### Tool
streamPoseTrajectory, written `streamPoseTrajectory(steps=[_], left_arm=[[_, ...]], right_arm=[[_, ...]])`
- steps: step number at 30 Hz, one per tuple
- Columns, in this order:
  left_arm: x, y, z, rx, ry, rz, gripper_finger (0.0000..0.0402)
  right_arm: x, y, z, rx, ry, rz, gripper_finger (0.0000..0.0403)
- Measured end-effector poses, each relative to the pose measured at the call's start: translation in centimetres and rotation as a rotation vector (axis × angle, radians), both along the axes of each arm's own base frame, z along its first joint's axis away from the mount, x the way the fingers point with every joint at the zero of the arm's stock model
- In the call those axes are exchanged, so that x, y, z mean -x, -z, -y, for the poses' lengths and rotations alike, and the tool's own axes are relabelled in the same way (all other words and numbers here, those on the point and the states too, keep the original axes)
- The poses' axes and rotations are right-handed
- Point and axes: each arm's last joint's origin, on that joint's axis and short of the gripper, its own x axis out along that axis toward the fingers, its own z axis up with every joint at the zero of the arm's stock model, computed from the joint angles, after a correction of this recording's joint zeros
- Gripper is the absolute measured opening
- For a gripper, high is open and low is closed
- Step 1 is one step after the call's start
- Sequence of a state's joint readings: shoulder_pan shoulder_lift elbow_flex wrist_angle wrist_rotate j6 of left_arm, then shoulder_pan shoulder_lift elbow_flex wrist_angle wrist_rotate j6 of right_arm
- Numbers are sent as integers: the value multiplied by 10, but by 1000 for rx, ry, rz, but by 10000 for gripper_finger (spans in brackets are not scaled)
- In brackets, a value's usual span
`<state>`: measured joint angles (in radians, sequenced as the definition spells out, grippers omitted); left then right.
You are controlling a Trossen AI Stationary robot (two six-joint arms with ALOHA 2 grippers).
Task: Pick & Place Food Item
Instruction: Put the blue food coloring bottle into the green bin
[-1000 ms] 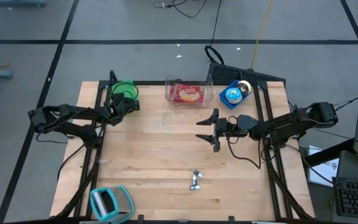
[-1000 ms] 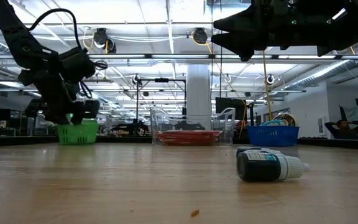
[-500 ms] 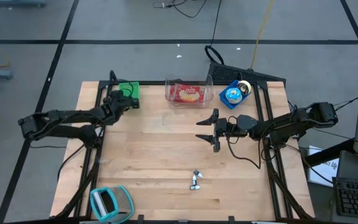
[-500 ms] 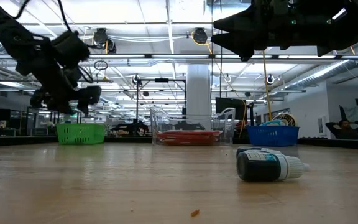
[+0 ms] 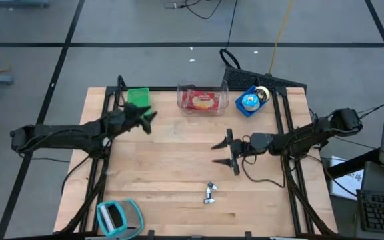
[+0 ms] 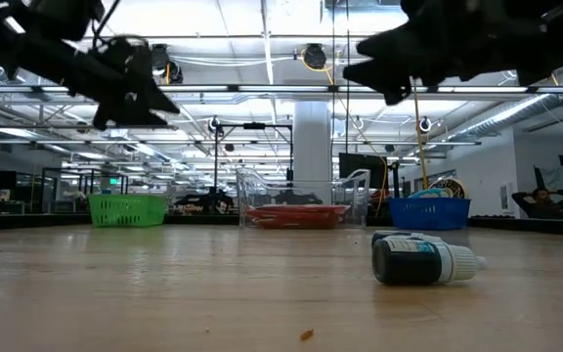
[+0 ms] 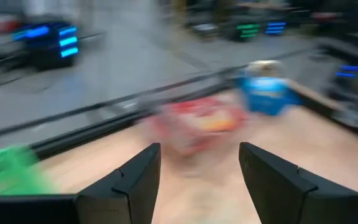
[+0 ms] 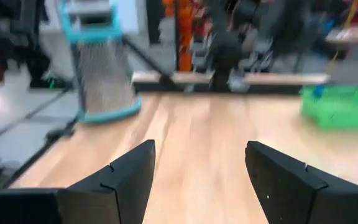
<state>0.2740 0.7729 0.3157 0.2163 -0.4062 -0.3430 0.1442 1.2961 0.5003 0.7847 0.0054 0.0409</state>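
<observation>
A red food packet (image 5: 203, 100) lies in a clear container (image 5: 224, 93) at the table's far edge, between a green basket (image 5: 137, 97) and a blue basket (image 5: 249, 102). In the low view the clear container (image 6: 301, 207) stands mid-table at the back. My left gripper (image 5: 151, 122) hangs open above the table, just near of the green basket, pointing almost level toward the red packet (image 7: 197, 124). My right gripper (image 5: 217, 154) is open in mid-air over the table's middle right and points toward the left edge. Neither gripper has anything between its fingers.
A small dark bottle (image 6: 423, 260) lies on its side toward the near edge (image 5: 210, 193). A teal-framed mesh object (image 5: 117, 217) sits at the near left corner. The blue basket holds a round item. Bare wood spreads across the table's middle.
My left gripper has risen from the green basket and tipped from pointing down to nearly level, ending just near of the basket. My right gripper has swung a little toward the table's near edge.
</observation>
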Motion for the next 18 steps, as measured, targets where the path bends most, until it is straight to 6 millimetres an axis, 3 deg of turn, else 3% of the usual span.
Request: streamPoseTrajectory(steps=[5,10,18], left_arm=[[-10,-11,28,-108,223,62,219],[-19,-7,47,-144,337,33,218],[-33,-5,61,-118,431,108,220]], right_arm=[[6,12,-21,-35,21,-132,238],[13,22,-42,-51,-5,-291,238],[-12,32,-86,38,-84,-550,223]])
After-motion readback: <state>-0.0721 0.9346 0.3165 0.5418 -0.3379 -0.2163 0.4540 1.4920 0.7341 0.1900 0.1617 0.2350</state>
